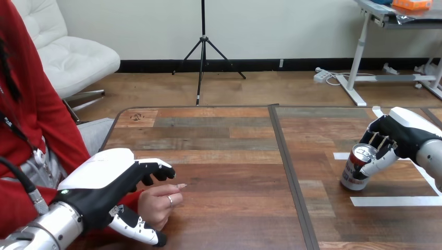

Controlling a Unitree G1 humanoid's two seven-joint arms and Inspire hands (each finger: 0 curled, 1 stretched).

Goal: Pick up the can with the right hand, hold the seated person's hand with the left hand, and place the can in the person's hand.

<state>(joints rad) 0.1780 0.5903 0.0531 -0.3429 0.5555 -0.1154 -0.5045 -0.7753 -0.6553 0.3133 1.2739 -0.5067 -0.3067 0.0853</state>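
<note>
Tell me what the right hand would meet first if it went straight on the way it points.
The can. The right hand points left and down at it, fingers curled round its upper part, with nothing between them. Depth is unclear, but they look in contact.

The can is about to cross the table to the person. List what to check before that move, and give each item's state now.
1. Right hand curled round the can: ok.
2. Can upright: not ok, it tilts.
3. Can clear of the table: cannot tell.
4. Left hand over the person's hand: ok. Whether it grips: cannot tell.
5. Person's hand open to receive: not ok, it is loosely closed.
6. Tabletop between the can and the person's hand bare: ok.
</note>
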